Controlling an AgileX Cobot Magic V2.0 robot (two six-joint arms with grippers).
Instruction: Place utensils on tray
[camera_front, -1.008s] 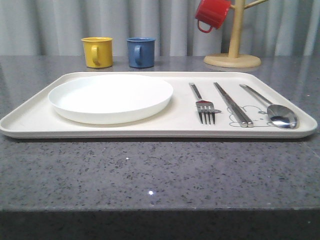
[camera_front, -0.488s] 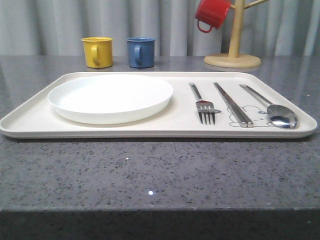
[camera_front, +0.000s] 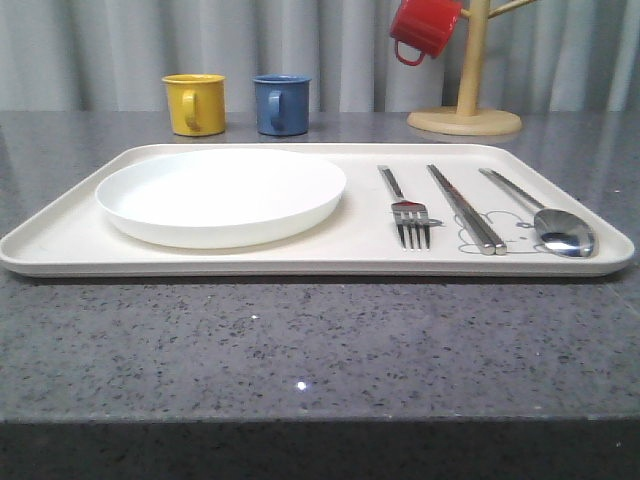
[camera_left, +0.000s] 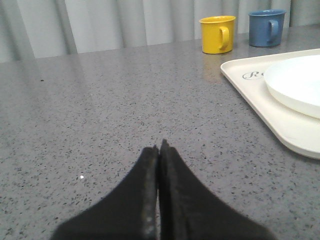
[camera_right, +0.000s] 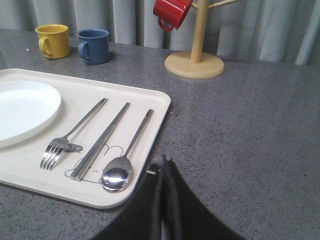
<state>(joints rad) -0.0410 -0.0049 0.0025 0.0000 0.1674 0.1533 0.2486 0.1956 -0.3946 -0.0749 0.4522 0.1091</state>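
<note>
The cream tray (camera_front: 60, 245) lies across the grey table. On its right part rest the silver utensils side by side: a fork (camera_front: 408, 215), a pair of chopsticks (camera_front: 466, 208) and a spoon (camera_front: 553, 228). The right wrist view has the fork (camera_right: 70, 137), chopsticks (camera_right: 100, 142) and spoon (camera_right: 122, 162) on the tray (camera_right: 30, 165), with my right gripper (camera_right: 163, 162) shut and empty just off the tray's near corner. My left gripper (camera_left: 159, 148) is shut and empty over bare table, apart from the tray (camera_left: 260, 102).
A round white plate (camera_front: 220, 195) sits on the tray's left half. Behind the tray stand a yellow mug (camera_front: 194, 104) and a blue mug (camera_front: 281, 104). A red mug (camera_front: 424, 28) hangs on a wooden mug tree (camera_front: 465, 115) at the back right.
</note>
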